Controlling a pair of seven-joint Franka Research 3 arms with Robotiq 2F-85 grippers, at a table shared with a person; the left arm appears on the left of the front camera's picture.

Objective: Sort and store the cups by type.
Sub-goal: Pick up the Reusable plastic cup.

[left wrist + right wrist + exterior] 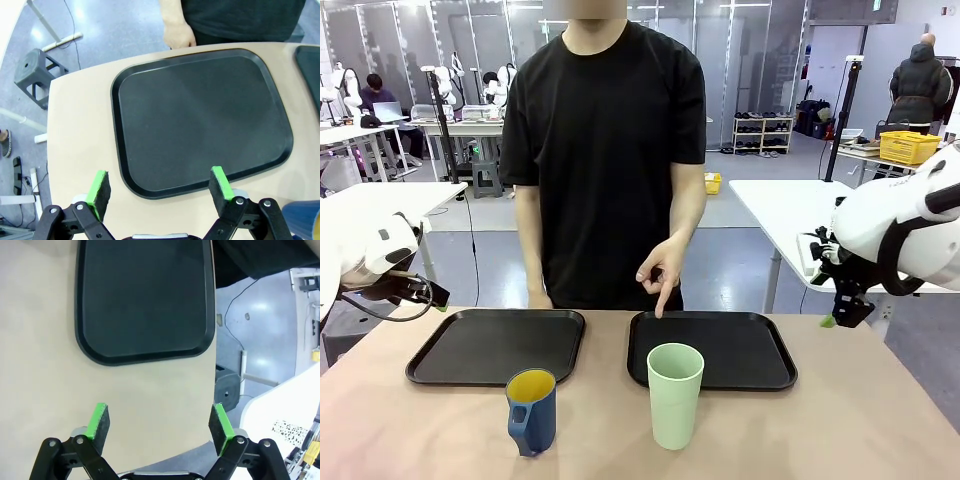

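The left hand (160,182) is hovering above the left end of the table (840,430), its two green-padded fingers standing wide apart with nothing between them, and it is looking down on the black left tray (200,115), which is lying bare. The right hand (160,420) is hanging out by the table's right edge, its fingers likewise spread and gripping nothing, facing the end of the black right tray (145,295). The two trays are lying side by side on the far half of the table, apart from each other. The tall mint-green tumbler (675,395) is standing upright on the bare table, just in front of the right tray's near rim. The dark blue mug (531,410) with its yellow inside is standing upright too, just in front of the left tray's near right corner, its handle turned toward the robot's side. The mug and the tumbler are standing apart from each other. At the far side a person is standing and pointing one finger (660,300) down at the far rim of the right tray, while resting the other hand (177,35) at the table's far edge behind the left tray.
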